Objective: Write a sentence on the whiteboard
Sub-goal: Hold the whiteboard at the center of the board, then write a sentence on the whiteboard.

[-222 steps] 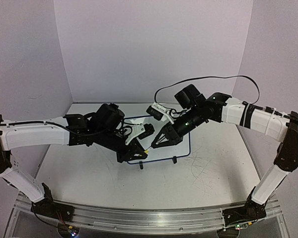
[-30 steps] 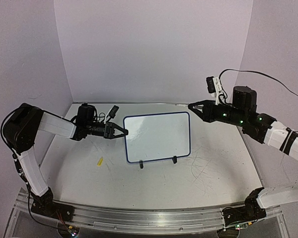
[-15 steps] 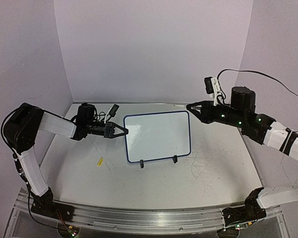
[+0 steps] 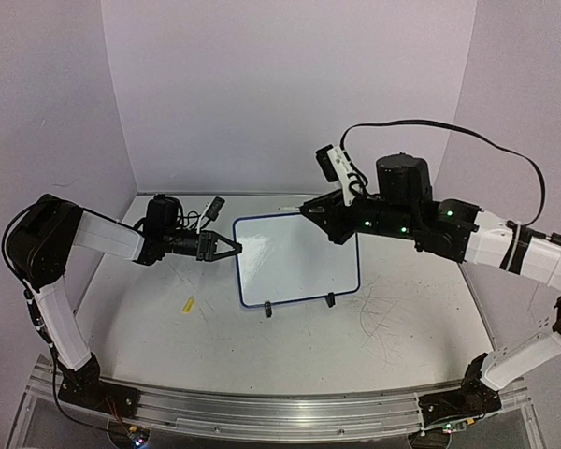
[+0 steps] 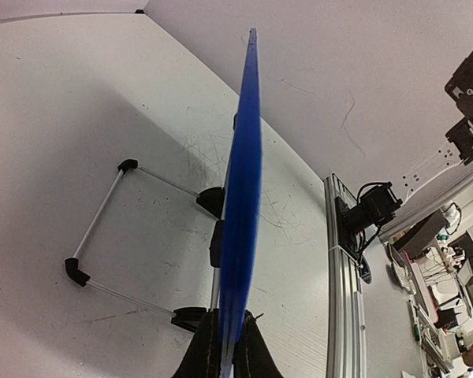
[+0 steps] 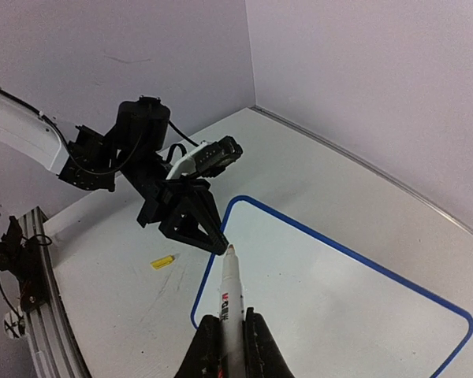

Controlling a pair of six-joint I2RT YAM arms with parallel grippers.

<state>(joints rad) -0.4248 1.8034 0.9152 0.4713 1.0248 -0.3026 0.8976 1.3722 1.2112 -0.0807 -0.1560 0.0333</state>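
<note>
The whiteboard (image 4: 299, 264) stands propped on the table (image 4: 402, 337), with the left gripper (image 4: 232, 248) clamped on its left edge. The right gripper (image 4: 308, 212) holds a marker (image 4: 293, 204) over the whiteboard's top edge. A small yellow piece (image 4: 189, 303) lies left of the whiteboard.

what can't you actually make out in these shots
Sentence: top view, the board looks blank; faint ink would be too small to read.
Board face: left wrist view, edge-on, so hidden; left hand cut off by the bottom edge.
Marker: right wrist view, label too small, lower body hidden by the right hand.
Tip touching the board: cannot tell in any view.
Yellow bit: top view, too small to identify.
</note>
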